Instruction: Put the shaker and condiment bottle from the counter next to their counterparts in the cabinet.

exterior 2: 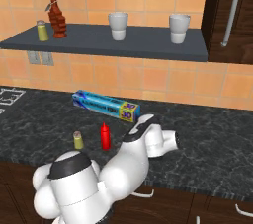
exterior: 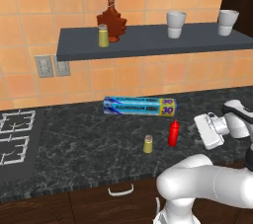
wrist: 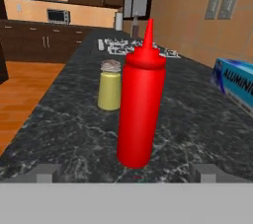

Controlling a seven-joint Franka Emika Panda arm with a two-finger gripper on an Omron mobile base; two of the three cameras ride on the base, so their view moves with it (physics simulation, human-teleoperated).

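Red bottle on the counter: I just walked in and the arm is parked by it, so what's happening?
The white arm's claw faces the slim red squeeze bottle, fingers wide apart, holding nothing. The small olive-yellow shaker stands just beyond on the black marbled counter. Both have yet to join the matching shaker and maple-leaf bottle on the dark shelf.

1. Foil box (exterior: 140,106) on counter (exterior: 89,144): blue side w/ "ALUMINUM FOIL" in black caps, left base view.
2. Same box, yellow end patch: "30" printed twice; smaller print too blurry to read.
3. Hand view: box edge (wrist: 235,83) shows "ALUMIN", rest cut off by frame.
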